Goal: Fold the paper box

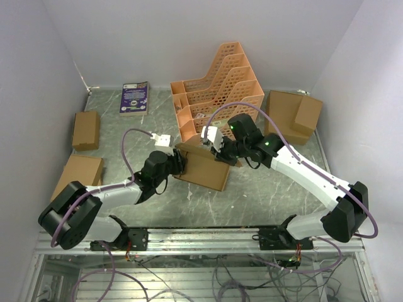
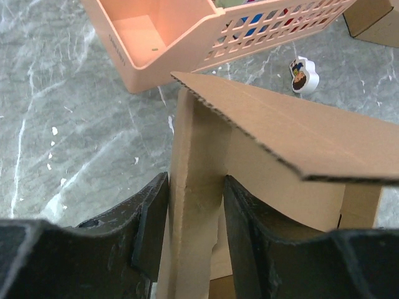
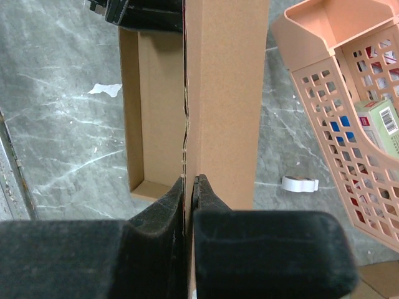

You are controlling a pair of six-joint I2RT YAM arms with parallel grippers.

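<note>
**Right fingers [image 3: 156,215] nip the box [image 1: 204,167]; left fingers [image 2: 149,237] straddle a wall**

Pressed almost together, the right fingers pinch the thin edge of an upright cardboard panel. The left fingers sit close on either side of a folded side wall. From where I stand I can't tell whether they bite or only flank it.

The box lies mid-bench [image 1: 252,189], between the two arms and just in front of the orange rack [image 1: 220,82]. Its tray is partly formed, and one panel slants over it.

It looks light and fairly stiff. I'd expect the corrugated board to bend cleanly only along its scores and to dent under a hard squeeze. On that smooth stone top it would likely skid, so one arm should brace it. The best hold, I'd say, is a flap's free edge, near the crease being worked.
</note>
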